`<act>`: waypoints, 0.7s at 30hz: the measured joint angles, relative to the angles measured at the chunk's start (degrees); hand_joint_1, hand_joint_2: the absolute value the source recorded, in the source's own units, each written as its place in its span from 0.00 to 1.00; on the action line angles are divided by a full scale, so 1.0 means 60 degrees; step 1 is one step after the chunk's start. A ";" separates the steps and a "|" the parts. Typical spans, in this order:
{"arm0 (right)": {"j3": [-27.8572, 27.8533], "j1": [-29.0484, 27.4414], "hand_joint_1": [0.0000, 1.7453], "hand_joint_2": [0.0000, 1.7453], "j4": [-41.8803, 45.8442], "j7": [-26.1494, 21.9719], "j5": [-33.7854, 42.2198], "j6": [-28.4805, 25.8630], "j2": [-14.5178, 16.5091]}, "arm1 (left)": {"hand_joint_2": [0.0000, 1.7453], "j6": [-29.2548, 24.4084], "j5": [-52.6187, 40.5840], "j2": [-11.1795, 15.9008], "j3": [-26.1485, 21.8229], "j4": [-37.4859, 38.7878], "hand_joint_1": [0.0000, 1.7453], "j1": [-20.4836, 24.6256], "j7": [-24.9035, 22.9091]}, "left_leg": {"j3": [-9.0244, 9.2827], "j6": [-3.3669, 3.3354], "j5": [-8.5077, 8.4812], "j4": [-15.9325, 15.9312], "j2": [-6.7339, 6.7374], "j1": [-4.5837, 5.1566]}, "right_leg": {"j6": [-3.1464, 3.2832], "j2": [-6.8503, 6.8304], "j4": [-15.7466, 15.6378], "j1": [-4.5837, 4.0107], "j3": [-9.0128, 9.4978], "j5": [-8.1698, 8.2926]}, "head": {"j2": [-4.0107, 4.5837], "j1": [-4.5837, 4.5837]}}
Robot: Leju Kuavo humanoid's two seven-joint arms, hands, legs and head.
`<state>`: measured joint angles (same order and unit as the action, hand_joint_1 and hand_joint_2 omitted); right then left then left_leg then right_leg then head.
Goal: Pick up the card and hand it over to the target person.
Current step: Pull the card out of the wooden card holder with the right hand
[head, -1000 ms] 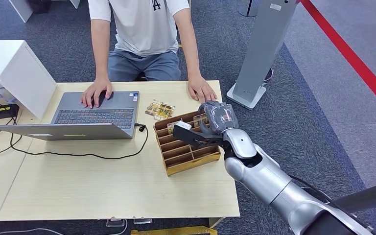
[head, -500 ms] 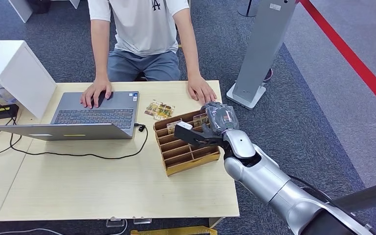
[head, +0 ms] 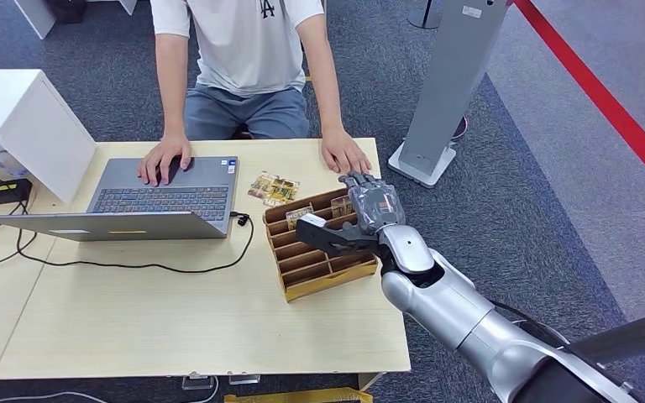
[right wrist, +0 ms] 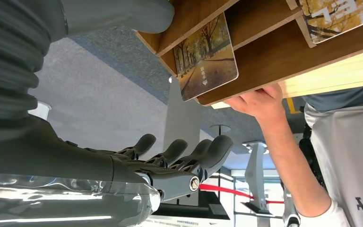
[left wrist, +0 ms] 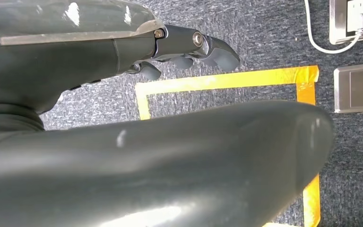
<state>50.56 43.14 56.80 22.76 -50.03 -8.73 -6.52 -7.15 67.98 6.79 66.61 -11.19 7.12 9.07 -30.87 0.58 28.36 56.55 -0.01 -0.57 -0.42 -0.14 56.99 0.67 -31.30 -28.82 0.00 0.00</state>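
Note:
A card with an autumn tree picture [right wrist: 207, 59] stands in the far slot of the wooden rack [head: 323, 267], its end sticking out past the rack's side. My right hand [head: 359, 215] hovers over that end of the rack, the thumb [right wrist: 118, 14] on one side of the card and the fingers [right wrist: 184, 161] spread on the other, neither touching it. A second card [head: 300, 212] stands further along the same slot. The person's hand [head: 346, 156] rests on the table just beyond the rack. My left hand [left wrist: 189, 45] hangs over the floor, holding nothing.
Several loose cards [head: 274, 188] lie on the table between the rack and an open laptop [head: 164, 198], where the person's other hand [head: 165, 159] rests. A black cable [head: 126, 265] crosses the table. A white box [head: 25, 117] stands far left, a grey pillar [head: 449, 84] right.
My right hand has sunk slightly towards the rack and its fingers have stretched out over the far slot. The person and the cards have not moved.

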 joint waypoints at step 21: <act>0.0078 -0.0011 0.49 1.00 -0.0401 -0.0148 0.0307 -0.0076 0.0105 | 0.00 0.0018 0.0062 0.0020 -0.0007 -0.0002 0.00 -0.0060 0.0032 | 0.0005 0.0000 -0.0001 -0.0004 -0.0004 -0.0001 | 0.0000 -0.0004 -0.0004 -0.0001 0.0006 0.0000 | 0.0000 0.0000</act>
<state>51.02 43.08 54.39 21.87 -48.18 -9.19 -5.89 -7.05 68.35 6.91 66.57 -11.20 6.76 9.27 -30.84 0.58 28.35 56.53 -0.03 -0.57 -0.42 -0.16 56.97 0.67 -31.27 -28.82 0.00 0.00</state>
